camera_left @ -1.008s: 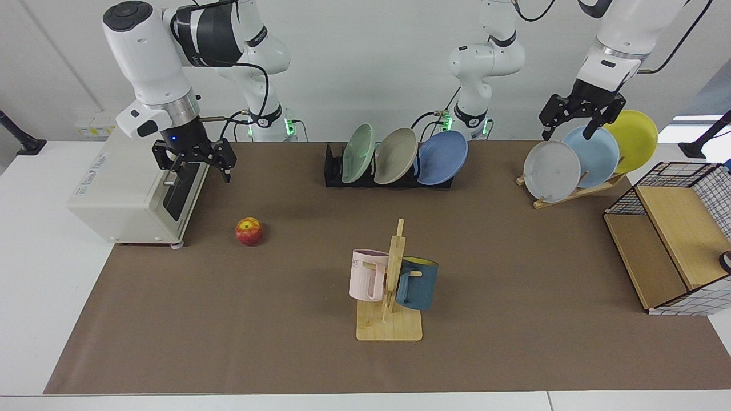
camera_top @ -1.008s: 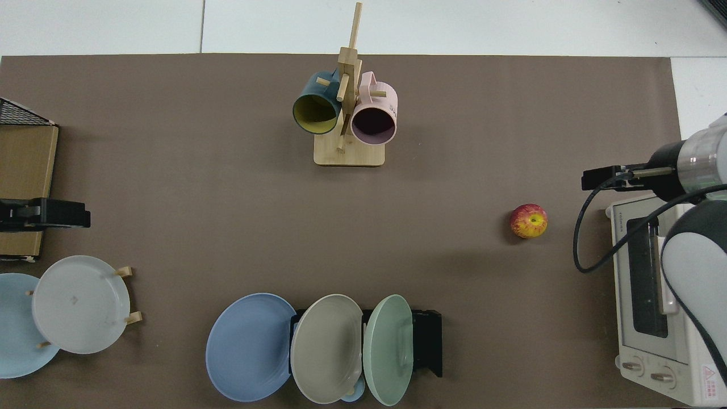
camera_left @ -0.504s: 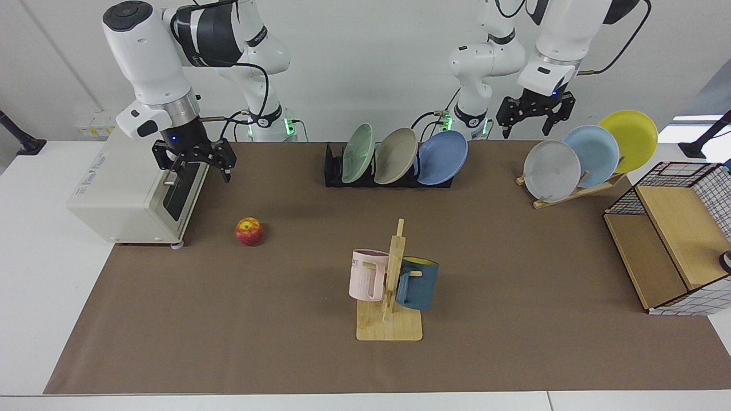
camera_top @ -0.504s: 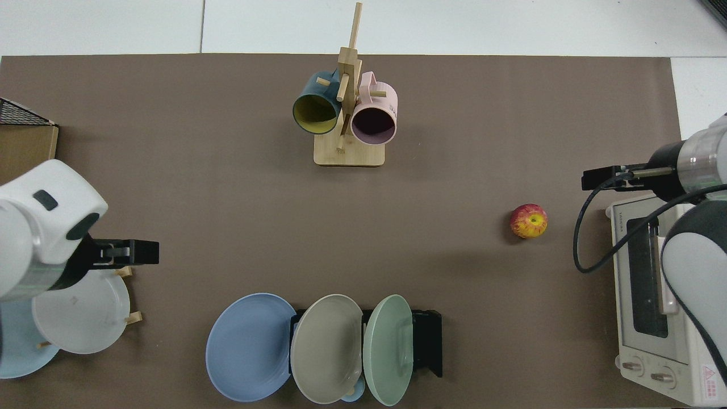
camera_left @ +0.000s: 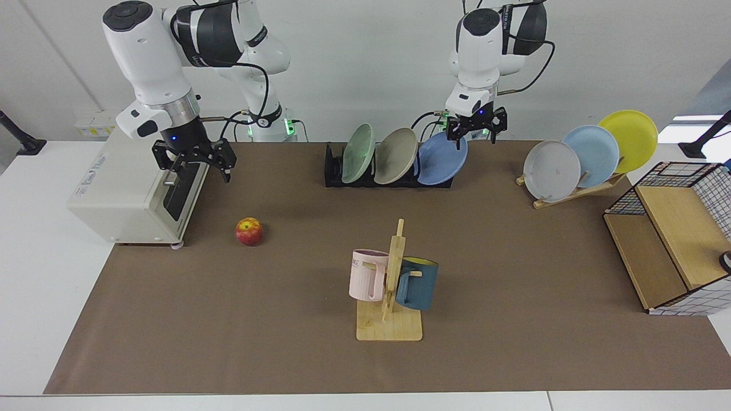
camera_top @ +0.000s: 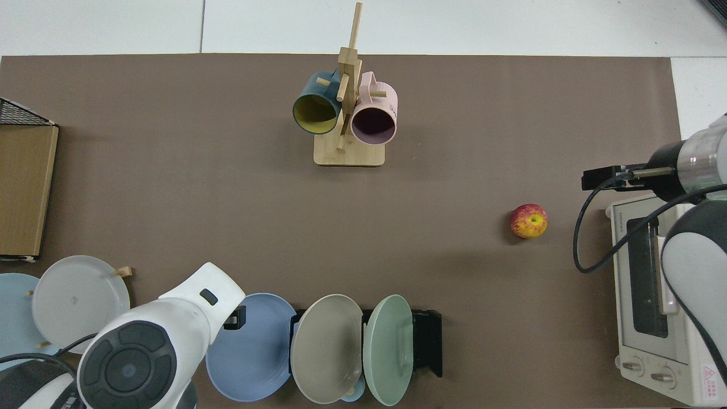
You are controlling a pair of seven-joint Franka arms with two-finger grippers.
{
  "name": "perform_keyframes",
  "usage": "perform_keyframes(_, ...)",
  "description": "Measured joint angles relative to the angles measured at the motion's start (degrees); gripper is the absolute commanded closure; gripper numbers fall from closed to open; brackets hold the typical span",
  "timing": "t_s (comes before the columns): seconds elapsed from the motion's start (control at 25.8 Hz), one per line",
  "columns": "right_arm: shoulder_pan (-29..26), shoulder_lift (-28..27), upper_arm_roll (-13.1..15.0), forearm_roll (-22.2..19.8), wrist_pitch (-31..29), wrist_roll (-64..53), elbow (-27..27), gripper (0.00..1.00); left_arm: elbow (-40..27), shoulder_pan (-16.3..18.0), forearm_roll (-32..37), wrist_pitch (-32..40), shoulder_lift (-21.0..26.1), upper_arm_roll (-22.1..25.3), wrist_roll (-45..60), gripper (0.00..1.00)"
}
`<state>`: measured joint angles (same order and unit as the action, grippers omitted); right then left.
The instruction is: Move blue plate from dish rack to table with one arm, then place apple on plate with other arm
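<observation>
1. The blue plate [camera_left: 442, 158] leans tilted in the end slot of the dish rack [camera_left: 334, 168], beside a beige plate [camera_left: 395, 155]
2. It looks stiff, smooth and light, likely slippery; its upper rim is the best place to pinch
3. The left gripper [camera_left: 476, 127] hovers just above that rim, fingers apart, holding nothing
4. The right gripper [camera_left: 193, 157] waits open, well away from the rack, near the apple [camera_left: 249, 231]

A robotics lab staged as a kitchen: two white arms [camera_left: 154, 63] are bolted behind a white table [camera_left: 34, 285] under a brown mat, against a bare wall. On the mat, around the mug tree [camera_left: 392, 285], stand a toaster oven [camera_left: 123, 194], plate racks [camera_left: 334, 165] and an apple [camera_left: 249, 231].
</observation>
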<state>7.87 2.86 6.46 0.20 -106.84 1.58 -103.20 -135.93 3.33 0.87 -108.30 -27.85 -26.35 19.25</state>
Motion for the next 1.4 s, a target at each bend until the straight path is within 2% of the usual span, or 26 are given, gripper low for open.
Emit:
perform_keyframes(0.23, 0.0, 0.0, 0.0, 0.0, 0.0, 0.0, 0.0, 0.0, -5.5, 0.0, 0.0, -3.4, -1.7, -1.5, 0.0, 0.0)
perform_keyframes(0.7, 1.4, 0.0, -0.3, 0.0, 0.2, 0.0, -0.3, 0.0, -9.2, 0.0, 0.1, -4.2, -2.5, -3.8, 0.1, 0.01)
perform_keyframes(0.74, 1.7, 0.0, -0.3, 0.0, 0.2, 0.1, -0.5, 0.0, -9.4, 0.0, 0.1, -4.3, -2.5, -4.1, 0.1, 0.05)
perform_keyframes(0.85, 2.1, -0.3, -0.3, 0.0, -0.3, 0.2, -2.1, 0.0, -9.9, 0.0, 0.1, -4.6, -2.5, -4.9, 0.2, 0.28)
perform_keyframes(0.97, 2.2, -0.9, -0.3, 0.0, -3.6, 0.2, -5.4, 0.0, -10.0, 0.0, 0.1, -4.6, -2.5, -5.2, 0.3, 0.46)
perform_keyframes(1.01, 2.3, -1.3, -0.3, 0.0, -5.0, 0.2, -6.7, 0.0, -10.0, 0.0, 0.1, -4.6, -2.5, -5.2, 0.3, 0.5)
perform_keyframes(1.2, 2.3, -4.1, -0.2, 0.0, -11.0, 0.2, -11.6, 0.0, -10.0, 0.0, 0.1, -4.6, -2.5, -5.2, 0.2, 0.55)
perform_keyframes(1.28, 2.3, -5.6, -0.2, 0.0, -12.6, 0.2, -12.4, 0.0, -10.0, 0.0, 0.1, -4.6, -2.5, -5.2, 0.2, 0.63)
perform_keyframes(1.4, 2.3, -7.9, -0.2, 0.0, -15.1, 0.2, -13.4, 0.0, -10.1, 0.0, 0.1, -4.6, -2.5, -5.2, 0.2, 0.94)
